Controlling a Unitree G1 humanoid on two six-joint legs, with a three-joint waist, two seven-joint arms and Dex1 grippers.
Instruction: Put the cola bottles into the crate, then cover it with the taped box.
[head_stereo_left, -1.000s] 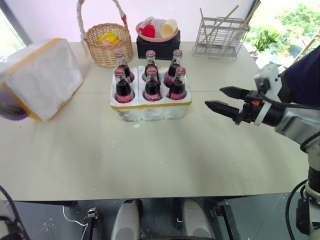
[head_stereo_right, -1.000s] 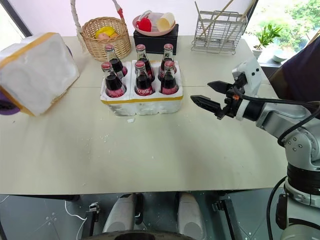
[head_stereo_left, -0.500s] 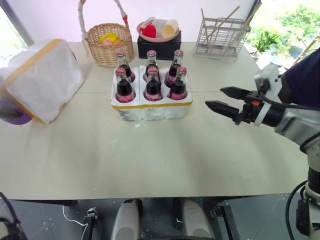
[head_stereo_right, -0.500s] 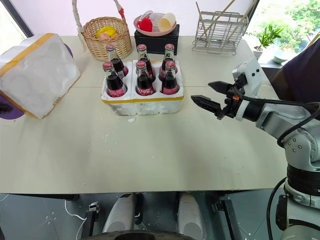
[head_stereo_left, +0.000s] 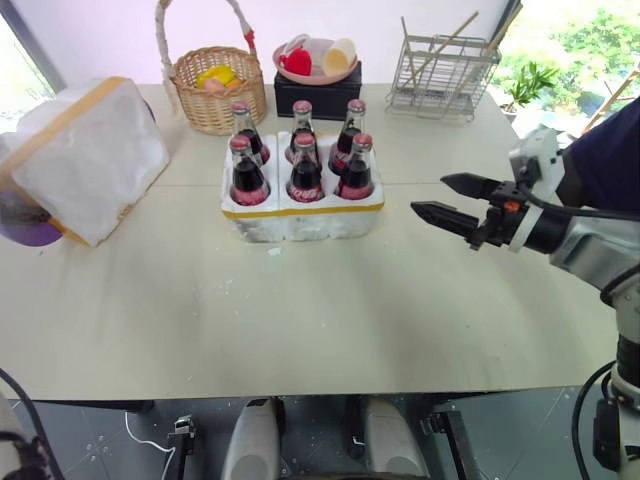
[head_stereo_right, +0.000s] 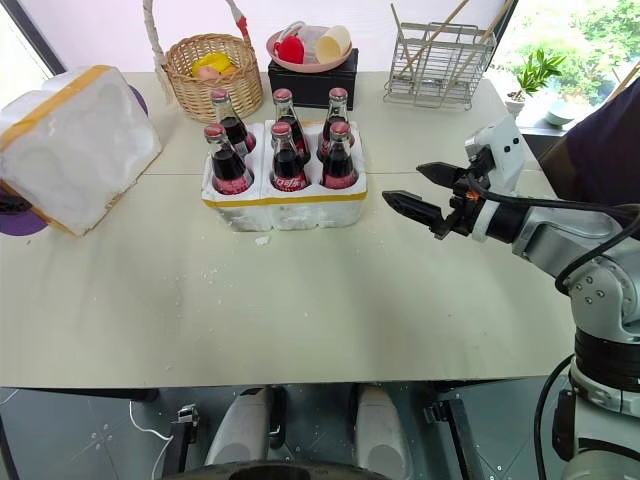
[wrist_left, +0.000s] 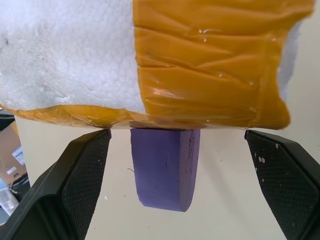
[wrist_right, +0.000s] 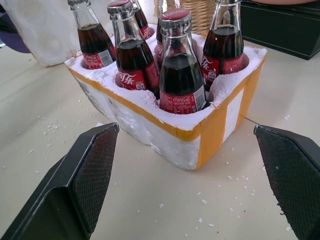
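The right gripper (head_stereo_left: 433, 198) hovers above the table (head_stereo_left: 330, 300) near its right edge, fingers spread wide and empty, aimed at the crate (head_stereo_left: 303, 213). The left gripper (wrist_left: 180, 165) stands open too, its fingers (wrist_left: 75, 180) wide on either side of the taped box's purple handle but not touching it.

The six cola bottles (head_stereo_left: 304, 160), dark glass with red caps and red labels, stand upright in two rows of three in the low white foam crate, which has a yellow band around its side. The crate sits toward the far middle of the table, its long side running left to right.

The taped box, rough white foam with yellow tape along its edges, is tilted at the table's far left edge, with a purple handle fixed to it, one corner raised.

Compared with a second ago, the box has tipped a little and the purple handle shows more beneath it; the right gripper has not shifted.
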